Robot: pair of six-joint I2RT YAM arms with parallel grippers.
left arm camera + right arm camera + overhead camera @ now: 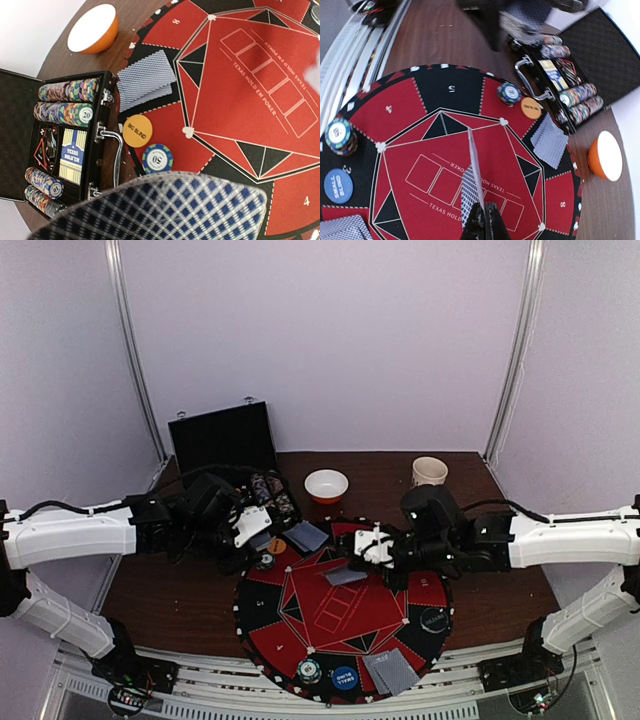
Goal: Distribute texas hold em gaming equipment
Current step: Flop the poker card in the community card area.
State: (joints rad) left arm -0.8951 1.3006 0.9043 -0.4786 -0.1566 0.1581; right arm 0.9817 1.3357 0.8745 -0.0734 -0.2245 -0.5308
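Here we are in a robot lab booth: bare white walls [320, 330], metal corner posts [515, 350], two arms [70, 535] bolted to a rail [230, 702] at the desk [170, 580] edge.

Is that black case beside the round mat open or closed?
Open. The case has its lid swung up, and rows of chips show inside.

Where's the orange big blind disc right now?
Left wrist view: the orange disc lies on the mat's left rim, between the card pile and a blue chip, beside the briefcase handle.
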